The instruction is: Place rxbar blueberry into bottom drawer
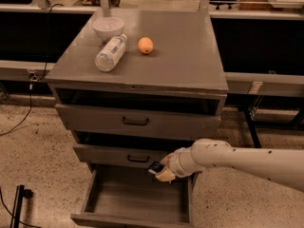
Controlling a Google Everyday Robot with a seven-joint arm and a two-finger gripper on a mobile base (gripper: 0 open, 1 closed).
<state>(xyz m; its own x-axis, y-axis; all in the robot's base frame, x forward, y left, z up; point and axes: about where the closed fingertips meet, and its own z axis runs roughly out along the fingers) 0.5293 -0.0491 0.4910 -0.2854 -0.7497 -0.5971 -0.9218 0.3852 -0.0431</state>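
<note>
- White bowl [108, 27] sits at eleven o'clock on the grey cabinet top [190, 65].
- Clear water bottle [111, 54] lies at the bowl's six o'clock.
- Orange [146, 45] rests at the bottle's two o'clock.

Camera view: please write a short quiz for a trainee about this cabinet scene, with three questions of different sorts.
1. True or false: the bottom drawer is pulled open.
2. Where is the claw? A) over the cabinet top; B) over the back of the bottom drawer; C) on the floor.
3. Which fruit lies beside the water bottle?
Key: 1 true. 2 B; it holds the rxbar blueberry. 3 the orange.
</note>
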